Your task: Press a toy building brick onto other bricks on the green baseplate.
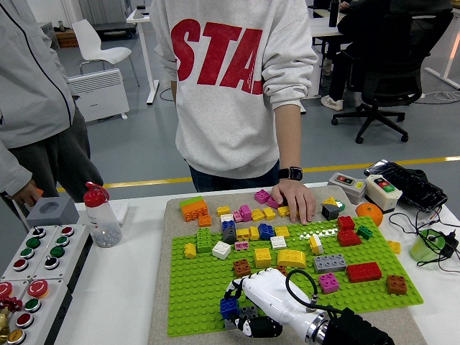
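Alignment first: our right hand (pixel 241 309) pinches the blue brick (pixel 229 307); we square it over the grey brick (pixel 248 313) at the green baseplate (pixel 201 287)'s 6 o'clock, then press straight down.

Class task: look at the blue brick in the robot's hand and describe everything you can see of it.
The blue brick is small, glossy plastic, with studs on top. It sits upright at the fingertips of the white right hand, which is shut on it. It is over the near edge of the green baseplate, at the left end of a grey brick and seemingly against it. Whether it is pressed home cannot be told; the fingers hide its right side.
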Robot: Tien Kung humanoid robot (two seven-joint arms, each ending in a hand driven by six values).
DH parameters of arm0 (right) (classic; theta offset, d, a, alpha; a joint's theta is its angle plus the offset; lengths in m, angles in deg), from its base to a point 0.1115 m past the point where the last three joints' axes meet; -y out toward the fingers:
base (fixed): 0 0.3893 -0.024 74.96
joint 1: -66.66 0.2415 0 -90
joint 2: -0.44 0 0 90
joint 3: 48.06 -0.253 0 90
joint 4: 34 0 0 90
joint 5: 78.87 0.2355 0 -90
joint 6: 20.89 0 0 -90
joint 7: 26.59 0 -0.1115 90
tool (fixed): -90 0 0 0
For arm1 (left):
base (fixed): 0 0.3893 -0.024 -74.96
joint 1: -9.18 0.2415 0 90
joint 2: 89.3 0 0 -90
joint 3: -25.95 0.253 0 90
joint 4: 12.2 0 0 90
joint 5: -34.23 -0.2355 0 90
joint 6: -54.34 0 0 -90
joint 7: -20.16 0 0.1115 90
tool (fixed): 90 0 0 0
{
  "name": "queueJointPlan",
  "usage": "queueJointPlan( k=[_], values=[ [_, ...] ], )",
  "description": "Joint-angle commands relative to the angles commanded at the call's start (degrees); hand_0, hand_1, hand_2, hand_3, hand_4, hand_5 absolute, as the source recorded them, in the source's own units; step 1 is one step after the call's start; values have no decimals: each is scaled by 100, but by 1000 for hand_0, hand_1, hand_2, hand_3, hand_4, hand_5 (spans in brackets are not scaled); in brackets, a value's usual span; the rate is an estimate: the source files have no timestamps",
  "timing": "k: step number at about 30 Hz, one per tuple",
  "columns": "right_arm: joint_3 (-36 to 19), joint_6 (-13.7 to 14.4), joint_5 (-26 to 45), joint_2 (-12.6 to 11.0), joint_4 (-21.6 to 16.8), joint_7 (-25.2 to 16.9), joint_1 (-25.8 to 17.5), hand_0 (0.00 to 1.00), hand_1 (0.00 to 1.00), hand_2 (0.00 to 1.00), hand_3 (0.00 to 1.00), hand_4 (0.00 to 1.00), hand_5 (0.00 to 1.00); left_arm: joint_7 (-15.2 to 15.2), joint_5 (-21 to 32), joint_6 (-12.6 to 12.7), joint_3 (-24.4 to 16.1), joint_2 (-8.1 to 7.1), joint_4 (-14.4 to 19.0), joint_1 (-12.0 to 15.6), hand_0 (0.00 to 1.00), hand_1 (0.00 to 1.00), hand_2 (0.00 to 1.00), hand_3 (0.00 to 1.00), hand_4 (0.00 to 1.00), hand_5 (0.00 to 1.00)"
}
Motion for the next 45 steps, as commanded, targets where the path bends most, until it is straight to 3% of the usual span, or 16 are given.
queueJointPlan(
  k=[19, 45],
  values=[
    [31, 8, 44, 6, 159, -16, -2, 476, 527, 538, 591, 539, 219, -1, -2, 0, -1, -2, 0, -17, 659, 683, 679, 580, 293, 998],
    [4, 10, 34, -163, 53, -23, -137, 478, 529, 539, 592, 542, 219, 9, -54, 5, -30, 12, 0, 10, 659, 685, 679, 580, 294, 998]
  ],
)
